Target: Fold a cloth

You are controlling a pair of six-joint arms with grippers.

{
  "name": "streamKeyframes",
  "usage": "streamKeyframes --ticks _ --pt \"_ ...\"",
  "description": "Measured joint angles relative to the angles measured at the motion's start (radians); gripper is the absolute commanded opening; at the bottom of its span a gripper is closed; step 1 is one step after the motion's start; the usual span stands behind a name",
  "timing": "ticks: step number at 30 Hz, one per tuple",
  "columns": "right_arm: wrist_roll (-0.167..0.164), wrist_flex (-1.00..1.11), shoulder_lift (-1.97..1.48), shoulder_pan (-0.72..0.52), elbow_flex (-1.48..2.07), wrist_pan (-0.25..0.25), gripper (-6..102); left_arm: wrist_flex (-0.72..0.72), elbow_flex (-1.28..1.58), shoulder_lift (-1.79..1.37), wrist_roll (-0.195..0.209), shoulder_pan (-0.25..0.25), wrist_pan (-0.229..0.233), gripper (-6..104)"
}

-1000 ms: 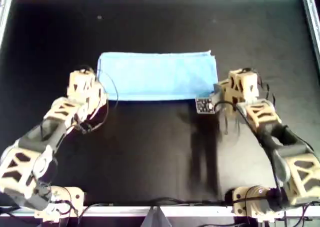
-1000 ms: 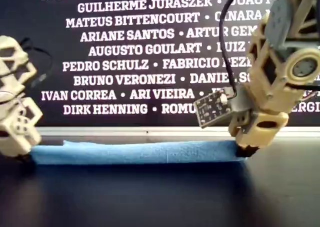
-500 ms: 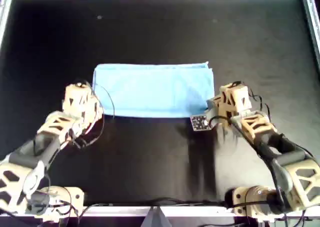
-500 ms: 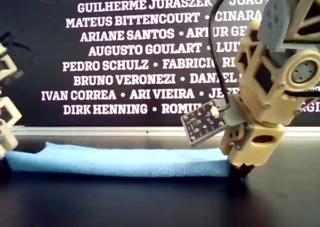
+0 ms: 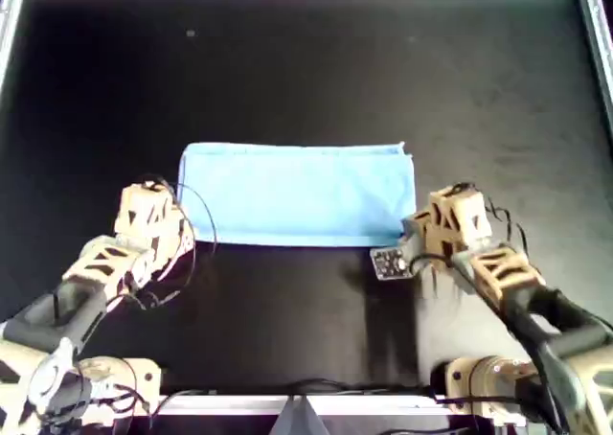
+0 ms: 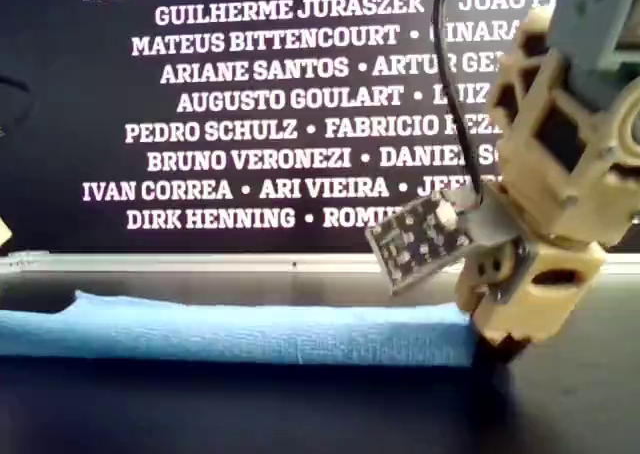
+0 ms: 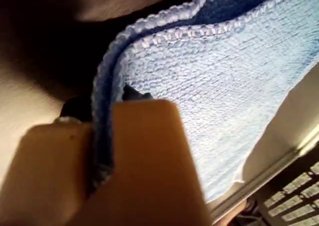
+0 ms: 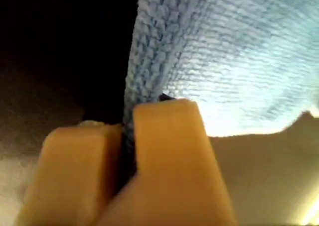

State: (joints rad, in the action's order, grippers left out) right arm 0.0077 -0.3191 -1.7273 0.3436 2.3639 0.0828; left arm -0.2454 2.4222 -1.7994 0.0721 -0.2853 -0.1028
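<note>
Overhead, cloth: the cloth (image 5: 299,194) lies on the black table (image 5: 306,61) as a wide rectangle, longer across than deep. I read that as one fold already made.
Overhead, left claw: my left claw (image 5: 175,236) sits at the cloth's near corner on the overhead view's left.
Overhead, right claw: my right claw (image 5: 407,236) sits at the cloth's near corner on the overhead view's right, a small circuit board (image 5: 388,263) hanging just beside it.
Exterior, cloth: a low blue band (image 6: 240,332) flat along the table, layered at its near edge; behind it a dark banner (image 6: 280,104) of white names.
Exterior, right claw: tip pressed down at the cloth's end on the exterior view's right (image 6: 493,336). Left claw out of frame here.
Left wrist, grip: my left claw (image 7: 102,151) is clamped tight on the hemmed edge, two layers of cloth (image 7: 224,91) pinched between the fingers.
Right wrist, grip: my right claw (image 8: 127,141) is likewise closed hard on the cloth's edge (image 8: 224,61).
Progress: halfway by my reckoning; first fold in, both near corners in hand.
Left to do: a second fold, then release and a flat finish.
</note>
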Motion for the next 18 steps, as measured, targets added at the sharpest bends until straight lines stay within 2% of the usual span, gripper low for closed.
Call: streamKeyframes --ticks 3,6,10,14,18 --pt "0.0 0.0 -0.031 0.0 0.002 0.0 12 -0.014 0.002 -0.014 0.0 0.0 0.0 19" --pt "-0.009 0.0 -0.038 -0.006 0.008 -0.011 32 -0.015 0.006 -0.034 0.0 0.0 0.0 41" --pt "-0.009 0.0 -0.046 -0.015 0.008 -0.012 58 -0.015 0.014 -0.117 0.0 0.0 0.005 62" --pt "-0.009 0.0 -0.072 -0.015 0.011 -0.012 76 -0.015 0.038 -0.232 0.0 0.0 0.021 67" --pt "-0.009 0.0 -0.124 -0.015 0.055 -0.012 77 -0.015 0.141 -0.351 0.0 0.0 0.028 67"
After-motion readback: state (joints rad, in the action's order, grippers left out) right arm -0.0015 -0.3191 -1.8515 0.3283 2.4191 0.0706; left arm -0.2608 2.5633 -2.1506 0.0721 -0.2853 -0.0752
